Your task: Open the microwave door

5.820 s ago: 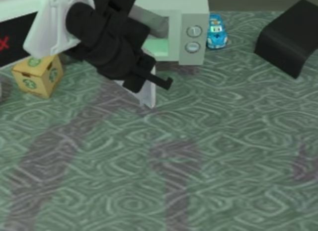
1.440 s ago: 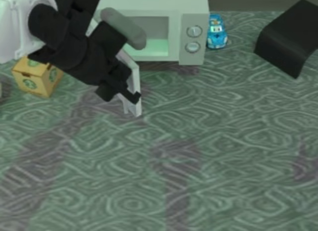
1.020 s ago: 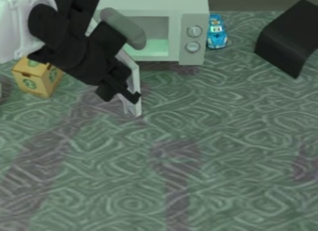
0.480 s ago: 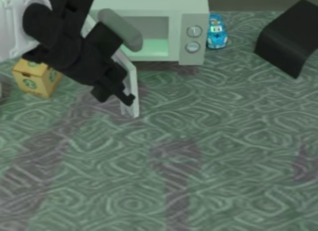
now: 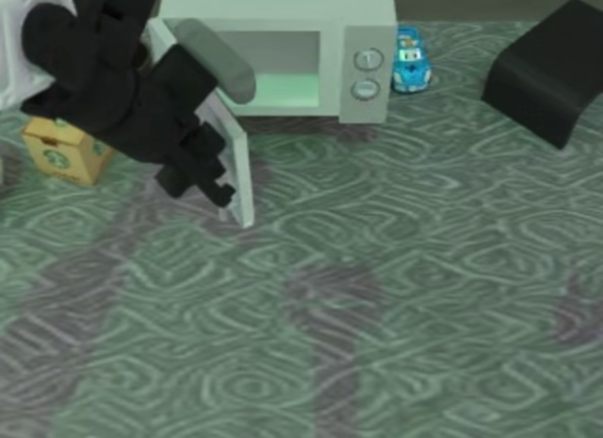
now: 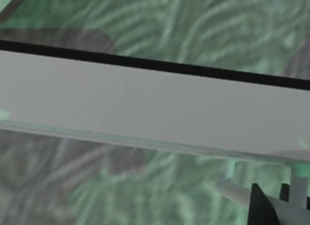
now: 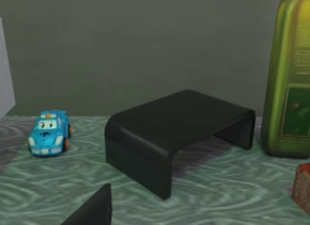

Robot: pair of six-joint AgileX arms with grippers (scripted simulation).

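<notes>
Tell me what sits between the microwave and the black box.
In the top view, a blue toy car stands between the microwave and the black box, close beside the microwave's knob panel. The rest of that stretch is bare table.

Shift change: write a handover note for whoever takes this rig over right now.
Left gripper: at the free edge of the microwave door, by the handle; grip not visible.
Right gripper: out of the top view, parked near the black stand.
Microwave: at the table's far edge, pale green cavity exposed.
Done: door swung out wide toward the left.
Left: open it further if required, then let go and withdraw.
</notes>
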